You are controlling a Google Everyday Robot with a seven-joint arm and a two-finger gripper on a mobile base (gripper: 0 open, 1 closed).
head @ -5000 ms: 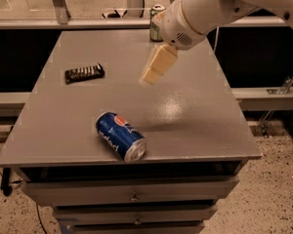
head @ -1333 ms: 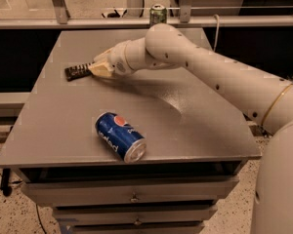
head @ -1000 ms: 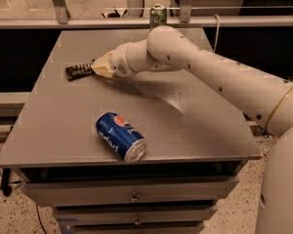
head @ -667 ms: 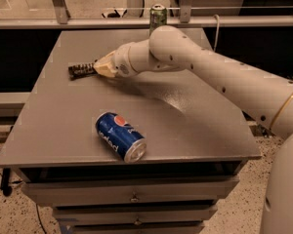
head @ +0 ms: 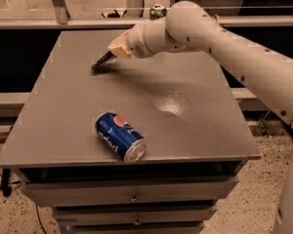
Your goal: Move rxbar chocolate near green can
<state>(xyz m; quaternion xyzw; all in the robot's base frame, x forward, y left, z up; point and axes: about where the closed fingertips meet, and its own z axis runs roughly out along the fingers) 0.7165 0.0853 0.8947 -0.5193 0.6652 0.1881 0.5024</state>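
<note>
The rxbar chocolate (head: 100, 63) is a black flat bar, tilted, its left end low near the table top at the back left. My gripper (head: 113, 51) is shut on its right end, with the white arm reaching in from the right. The green can (head: 157, 10) stands upright at the table's far edge, just behind the arm; only its top part shows. The bar is left of and in front of the can.
A blue Pepsi can (head: 120, 136) lies on its side near the front of the grey table (head: 200, 126). Drawers (head: 132, 199) sit under the table top. A rail and glass run behind the far edge.
The gripper has moved right and slightly back with the rxbar chocolate in it, toward the green can; the bar now hangs tilted. The Pepsi can has not moved.
</note>
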